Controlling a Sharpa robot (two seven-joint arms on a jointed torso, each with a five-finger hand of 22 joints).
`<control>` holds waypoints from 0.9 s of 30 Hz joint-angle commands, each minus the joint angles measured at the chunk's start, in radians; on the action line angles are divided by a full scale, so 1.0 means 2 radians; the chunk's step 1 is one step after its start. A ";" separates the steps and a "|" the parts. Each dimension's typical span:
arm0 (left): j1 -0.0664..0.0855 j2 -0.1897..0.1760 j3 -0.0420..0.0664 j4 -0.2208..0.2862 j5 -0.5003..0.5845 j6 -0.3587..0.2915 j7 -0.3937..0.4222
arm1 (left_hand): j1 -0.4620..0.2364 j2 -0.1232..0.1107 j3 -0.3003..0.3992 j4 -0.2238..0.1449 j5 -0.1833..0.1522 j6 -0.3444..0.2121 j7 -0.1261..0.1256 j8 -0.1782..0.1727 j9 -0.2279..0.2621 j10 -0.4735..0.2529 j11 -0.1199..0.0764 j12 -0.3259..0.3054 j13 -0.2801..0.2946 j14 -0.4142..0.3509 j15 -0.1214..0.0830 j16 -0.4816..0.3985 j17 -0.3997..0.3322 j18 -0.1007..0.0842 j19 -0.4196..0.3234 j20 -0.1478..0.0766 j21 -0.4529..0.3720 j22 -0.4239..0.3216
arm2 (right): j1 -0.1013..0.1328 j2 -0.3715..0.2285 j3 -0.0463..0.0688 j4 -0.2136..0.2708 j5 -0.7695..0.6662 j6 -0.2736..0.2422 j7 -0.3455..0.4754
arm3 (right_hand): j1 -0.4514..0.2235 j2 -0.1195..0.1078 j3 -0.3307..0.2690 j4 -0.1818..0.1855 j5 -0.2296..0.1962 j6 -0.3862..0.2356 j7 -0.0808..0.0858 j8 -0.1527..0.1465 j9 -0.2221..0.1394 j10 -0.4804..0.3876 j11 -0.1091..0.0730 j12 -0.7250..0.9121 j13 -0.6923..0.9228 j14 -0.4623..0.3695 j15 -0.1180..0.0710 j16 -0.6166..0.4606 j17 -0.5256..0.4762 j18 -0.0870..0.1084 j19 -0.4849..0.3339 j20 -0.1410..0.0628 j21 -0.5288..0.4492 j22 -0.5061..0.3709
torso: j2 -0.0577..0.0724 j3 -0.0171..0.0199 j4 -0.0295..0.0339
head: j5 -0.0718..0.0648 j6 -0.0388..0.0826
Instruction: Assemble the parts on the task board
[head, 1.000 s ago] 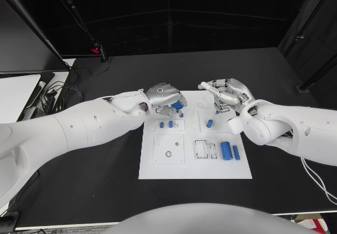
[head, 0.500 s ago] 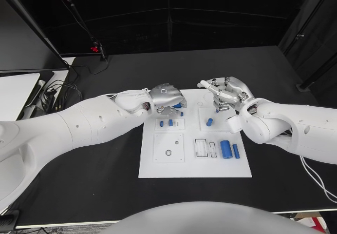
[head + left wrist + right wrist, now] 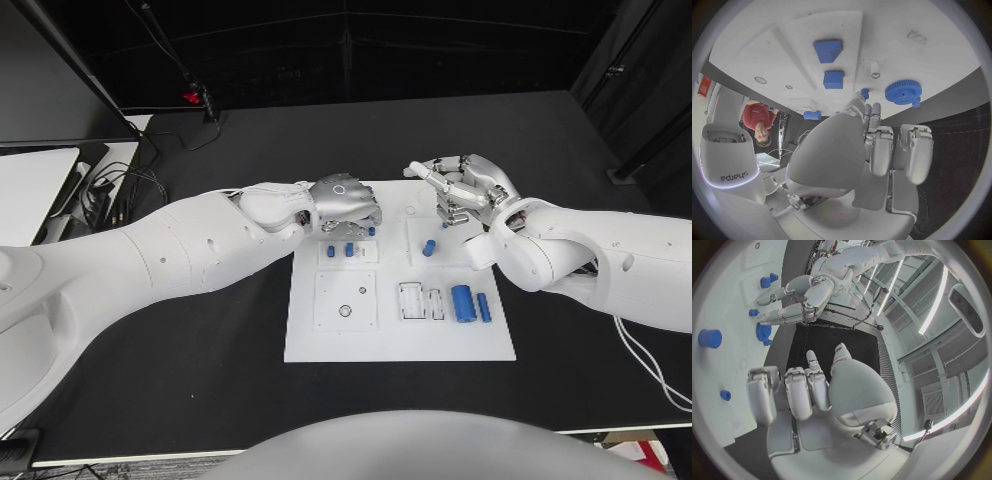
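The white task board point(image 3: 400, 335) lies mid-table. My left hand point(image 3: 343, 205) hangs low over its far left corner, fingers curled. Two of its fingertips point(image 3: 865, 102) meet at a small blue piece point(image 3: 864, 93); whether they pinch it I cannot tell. A blue gear point(image 3: 903, 91) lies flat on the board beside those fingertips, apart from them, and the same gear point(image 3: 762, 331) sits under the left hand point(image 3: 795, 302) in the right wrist view. My right hand point(image 3: 462, 190) hovers over the far right corner, fingers curled in, holding nothing.
Two small blue pegs point(image 3: 339, 250) and a blue peg point(image 3: 428, 247) stand in the board's middle row. A thick blue cylinder point(image 3: 463, 303) and a thin one point(image 3: 485, 308) lie at its right. Black table point(image 3: 173, 340) surrounds the board.
My left hand has sunk toward the board and shifted slightly nearer; the blue piece seen under its fingers is now mostly hidden. The right hand has barely moved.
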 commanded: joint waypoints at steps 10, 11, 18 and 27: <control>-0.001 0.008 0.001 -0.011 -0.023 0.009 -0.016 | 0.013 0.004 0.026 0.000 0.000 -0.003 0.001 -0.013 -0.007 -0.004 -0.002 -0.014 0.000 0.052 -0.002 0.000 0.131 -0.003 0.053 -0.004 0.002 0.132 | 0.001 -0.001 0.000 0.003 0.001 0.003 0.003 | 0.000 0.004 -0.004 0.000 0.001 -0.004 0.010 0.003 0.000 0.052 0.003 0.001 0.132 0.052 0.003 0.001 0.131 -0.003 0.055 -0.001 0.002 0.132 | 0.000 0.0003 -0.0004 | -0.001 -0.005; -0.001 0.009 0.001 -0.012 -0.023 0.012 -0.016 | 0.013 0.005 0.028 0.000 -0.001 -0.002 0.001 -0.013 -0.008 -0.004 -0.002 -0.015 0.000 0.052 -0.002 0.000 0.131 -0.003 0.053 -0.004 0.002 0.132 | 0.001 -0.001 0.000 0.003 0.001 0.003 0.003 | 0.000 0.005 -0.004 0.000 0.002 -0.004 0.010 0.003 0.000 0.052 0.003 0.001 0.132 0.052 0.003 0.001 0.131 -0.003 0.055 -0.001 0.002 0.132 | 0.000 0.0004 0.0000 | -0.001 -0.005; -0.002 0.011 0.001 -0.018 -0.023 0.016 -0.015 | 0.005 0.001 0.030 0.002 -0.002 -0.002 -0.002 -0.015 -0.009 -0.005 -0.004 -0.018 0.000 0.052 -0.005 0.000 0.131 -0.003 0.053 -0.004 0.002 0.132 | 0.001 -0.001 0.000 0.004 0.001 0.001 0.003 | 0.000 0.005 -0.004 0.000 0.002 -0.004 0.010 0.003 0.000 0.052 0.003 0.001 0.132 0.052 0.003 0.001 0.131 -0.003 0.055 -0.001 0.002 0.132 | 0.001 0.0005 -0.0003 | 0.001 -0.008; -0.002 0.014 0.001 -0.021 -0.023 0.025 -0.013 | -0.001 -0.003 0.030 0.001 -0.002 -0.001 -0.003 -0.016 -0.010 -0.005 -0.005 -0.019 0.001 0.052 -0.006 0.000 0.131 -0.003 0.053 -0.005 0.002 0.132 | 0.001 -0.001 0.000 0.004 0.001 0.001 0.002 | 0.000 0.005 -0.004 0.000 0.002 -0.004 0.010 0.003 0.000 0.052 0.003 0.001 0.132 0.052 0.003 0.001 0.131 -0.003 0.055 -0.001 0.002 0.132 | 0.000 0.0001 -0.0002 | 0.000 -0.010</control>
